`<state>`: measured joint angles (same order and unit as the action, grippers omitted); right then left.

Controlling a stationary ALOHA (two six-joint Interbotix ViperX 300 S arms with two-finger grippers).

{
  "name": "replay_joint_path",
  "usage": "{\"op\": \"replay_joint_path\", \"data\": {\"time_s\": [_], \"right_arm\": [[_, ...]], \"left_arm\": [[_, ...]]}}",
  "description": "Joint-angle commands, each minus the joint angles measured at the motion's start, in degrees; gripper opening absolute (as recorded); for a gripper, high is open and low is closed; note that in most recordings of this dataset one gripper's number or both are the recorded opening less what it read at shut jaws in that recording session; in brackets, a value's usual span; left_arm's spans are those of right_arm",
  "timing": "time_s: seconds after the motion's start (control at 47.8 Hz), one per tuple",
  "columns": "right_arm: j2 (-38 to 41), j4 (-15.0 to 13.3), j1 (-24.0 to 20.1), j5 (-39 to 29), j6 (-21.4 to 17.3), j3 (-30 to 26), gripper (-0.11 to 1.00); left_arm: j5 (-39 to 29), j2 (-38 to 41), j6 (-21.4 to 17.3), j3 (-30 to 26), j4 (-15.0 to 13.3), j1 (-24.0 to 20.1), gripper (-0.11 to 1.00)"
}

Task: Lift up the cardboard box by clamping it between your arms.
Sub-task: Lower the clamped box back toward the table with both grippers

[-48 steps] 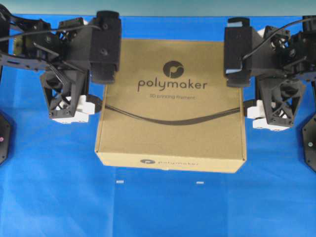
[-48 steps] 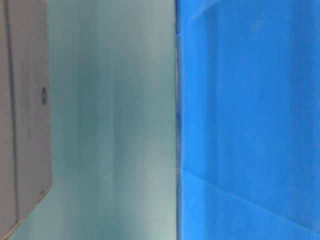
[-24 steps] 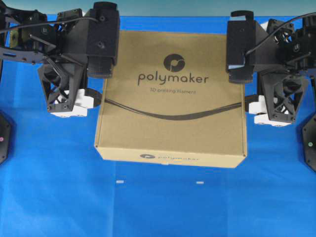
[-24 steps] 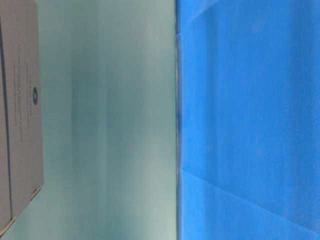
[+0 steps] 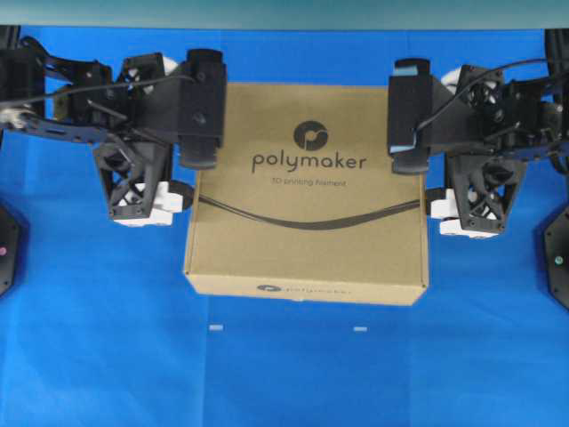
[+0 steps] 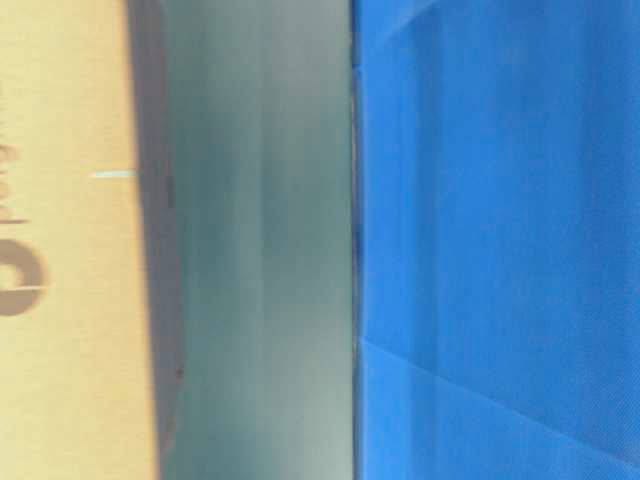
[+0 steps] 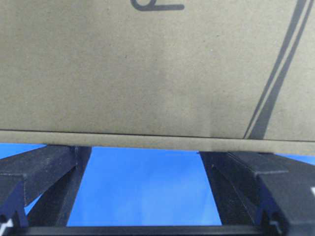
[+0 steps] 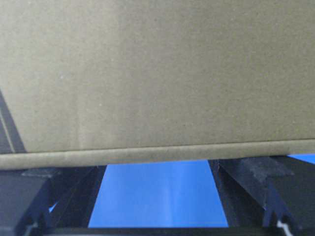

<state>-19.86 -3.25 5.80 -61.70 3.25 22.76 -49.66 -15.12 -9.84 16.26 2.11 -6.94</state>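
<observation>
Since the earlier overhead view, the cardboard box (image 5: 307, 191) is seen smaller, its far edge now lower in the picture and its near face about as far from the two small white marks (image 5: 359, 329) as before; in the table-level view its printed brown top (image 6: 65, 240) now fills the left of the picture, where only a narrow grey side was shown before; both arms are seen drawn closer together along the box's flanks. The left gripper (image 5: 182, 191) is shown beside the box's left edge and the right gripper (image 5: 434, 197) beside its right edge, each touching or very nearly touching the cardboard; from above it cannot be told which. In the left wrist view the two black fingers (image 7: 44, 172) are spread wide with blue cloth visible between them, and the box's lower edge (image 7: 157, 140) lies across their tips; nothing is gripped between them. The same is shown in the right wrist view, with the fingers (image 8: 251, 182) wide apart under the box's edge (image 8: 157, 155); the box is pressed between the arms rather than held within either set of jaws. Open blue cloth is left in front of the box's near face; the far edge lies close to the cloth's rear border; the sides are occupied by the arms.
</observation>
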Motion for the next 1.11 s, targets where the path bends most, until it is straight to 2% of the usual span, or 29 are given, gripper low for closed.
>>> {"op": "replay_joint_path", "data": {"time_s": [0.0,0.481,0.648,0.836,1.087], "right_arm": [[1.1,0.2,-0.2,7.3,-0.6,1.2,1.00],[4.1,0.3,1.4,19.8,-0.4,10.4,1.00],[6.0,0.3,1.8,24.4,-0.4,13.3,1.00],[7.6,0.3,1.8,26.8,-0.4,15.2,1.00],[10.7,0.3,2.2,32.8,-0.4,17.8,1.00]], "left_arm": [[6.2,0.0,1.1,-1.4,-0.4,0.7,0.85],[13.8,2.3,1.5,6.1,-0.3,0.5,0.85],[18.9,4.4,1.8,9.8,-0.3,0.7,0.85],[21.1,6.8,3.9,11.4,-0.4,0.8,0.85],[27.1,9.4,4.2,16.1,-0.4,0.6,0.85]]}}
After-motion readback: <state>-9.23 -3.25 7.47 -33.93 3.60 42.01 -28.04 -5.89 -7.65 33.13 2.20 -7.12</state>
